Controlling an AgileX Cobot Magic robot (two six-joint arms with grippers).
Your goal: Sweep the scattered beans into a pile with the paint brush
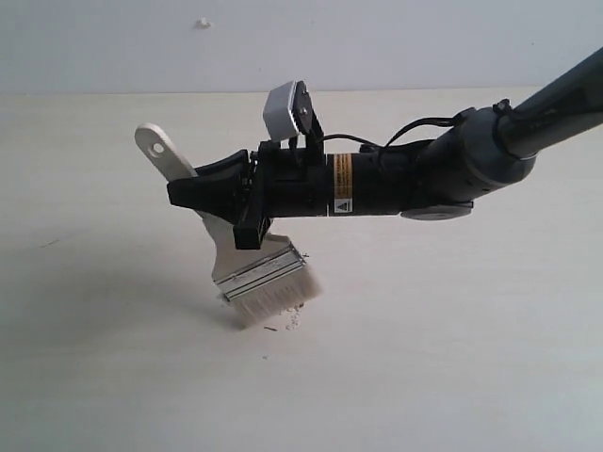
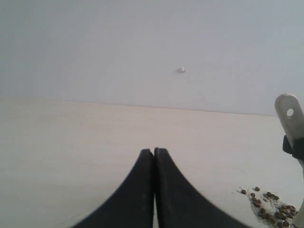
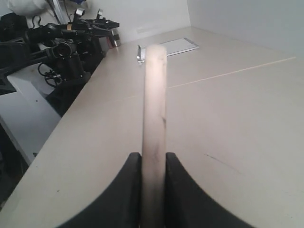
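Right arm (image 1: pixel 485 155) was grey, right hand (image 1: pixel 184 195) all matte black, plus loose black cables (image 1: pixel 415 125), an orange warning sticker (image 1: pixel 343 172) and white camera block (image 1: pixel 283 105).

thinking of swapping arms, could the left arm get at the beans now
Probably yes: the beans lie near the shut left tool with nothing between, though the paint brush is held beside them.

The paint brush (image 1: pixel 259 270) has smooth wood, shiny metal; table (image 1: pixel 452 358) seems matt.
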